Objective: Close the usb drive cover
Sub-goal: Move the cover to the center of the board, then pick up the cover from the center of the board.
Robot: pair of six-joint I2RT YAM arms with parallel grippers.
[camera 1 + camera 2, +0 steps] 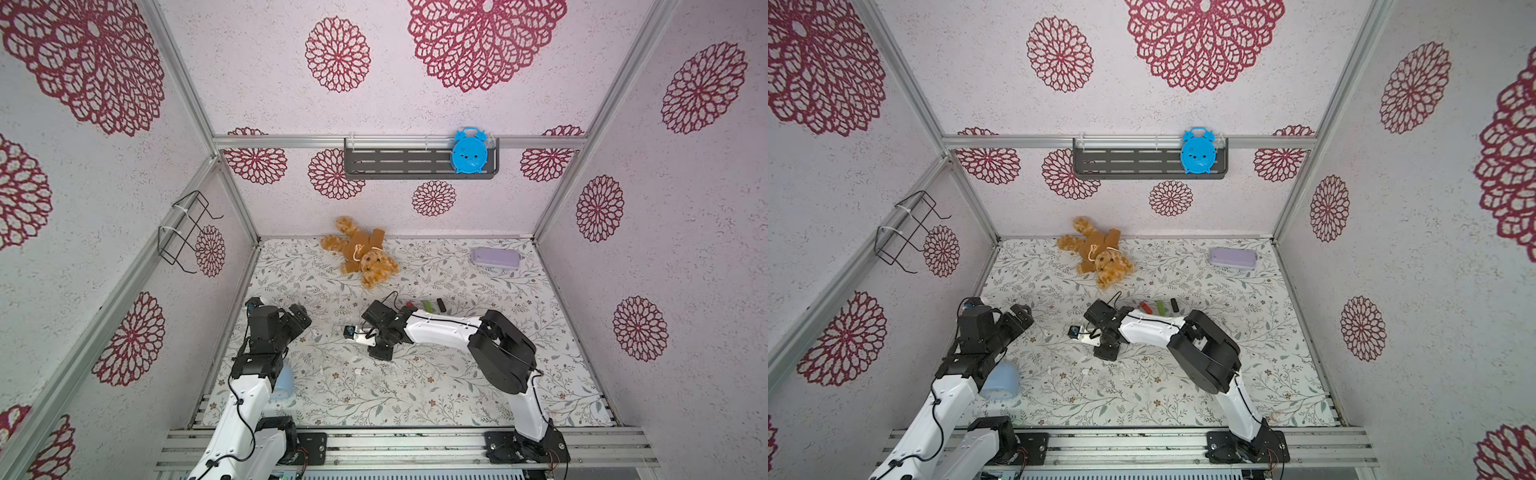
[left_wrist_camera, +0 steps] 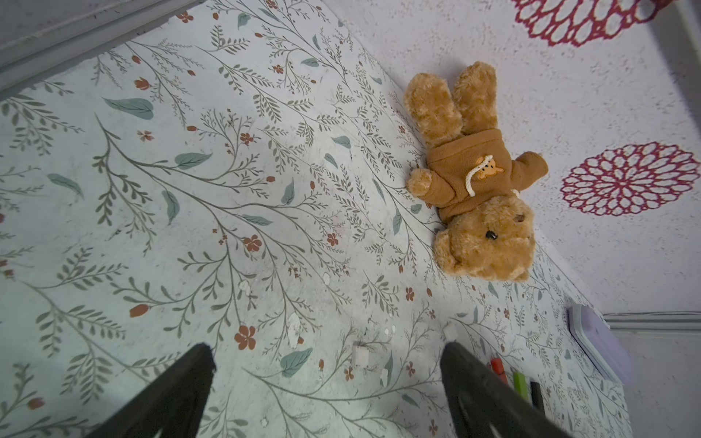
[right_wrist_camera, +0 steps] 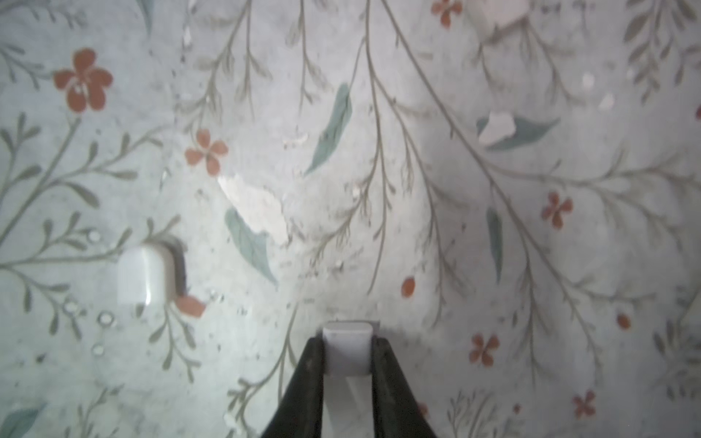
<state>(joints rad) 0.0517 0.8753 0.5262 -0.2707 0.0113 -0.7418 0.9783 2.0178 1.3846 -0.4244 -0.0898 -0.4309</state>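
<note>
Floral-print table [image 1: 415,386] fills the floor of a booth whose white walls carry red medallions. Near the table's middle the right gripper [image 3: 349,341] points down at the surface, its two dark fingers pinched almost together on a white USB drive [image 3: 348,354]. The drive's long axis runs along the fingers, and one blunt end pokes just past their tips toward the table. What looks like a sliver of metal shows at one corner of that end. A white rounded cover [image 3: 142,277] lies flat on the table, apart from the drive and untouched. In both top views the drive itself is hidden under the gripper. The left gripper [image 2: 327,347] hovers near the table's left edge, jaws spread wide with nothing between them. Farther back lie a teddy bear [image 1: 361,253], a lilac case [image 1: 496,257] and three small sticks [image 1: 426,306] — red, green and black.
</note>
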